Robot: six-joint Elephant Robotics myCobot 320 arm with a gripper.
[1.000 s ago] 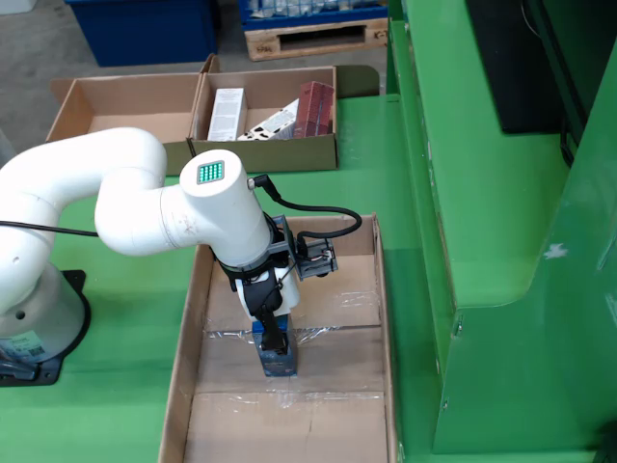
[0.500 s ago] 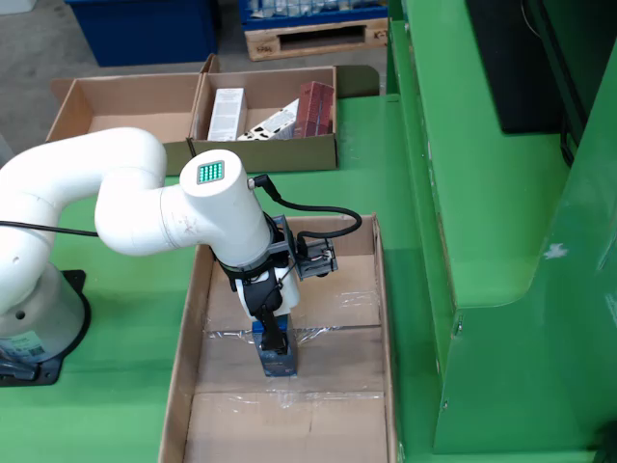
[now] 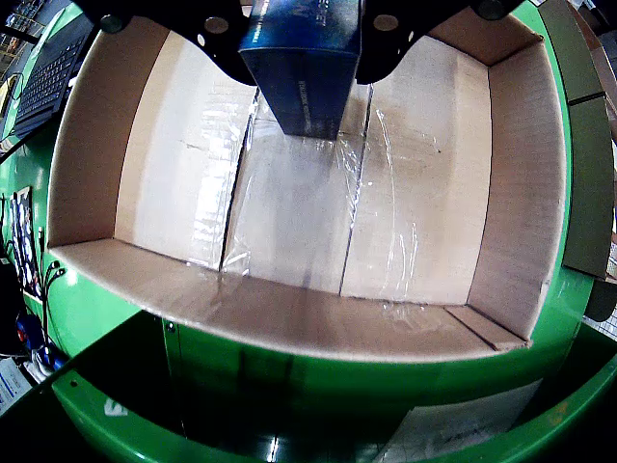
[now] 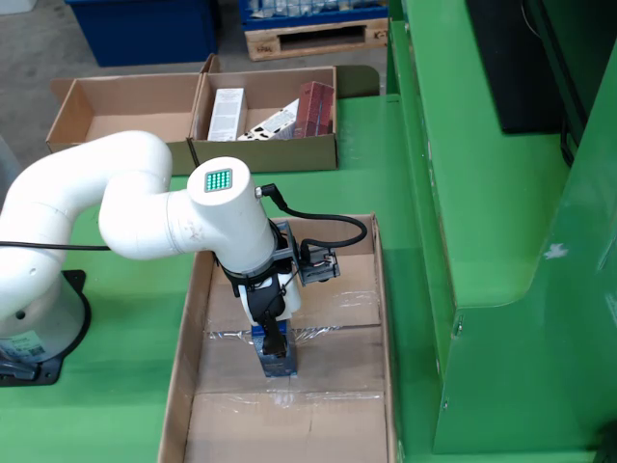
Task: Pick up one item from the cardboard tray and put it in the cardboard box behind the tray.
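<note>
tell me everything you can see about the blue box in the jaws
The blue box is a small dark blue carton, cardboard by its look, with faint pale print too blurred to read. It stands upright over the taped seam of the cardboard tray, in the fixed view. The gripper has its black jaws against two opposite sides. Whether its base touches the floor is unclear.

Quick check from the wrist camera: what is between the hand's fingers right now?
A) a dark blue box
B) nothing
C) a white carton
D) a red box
A: the wrist view shows the hand closed on a dark blue box, over the cardboard tray; the overhead view agrees.
</note>
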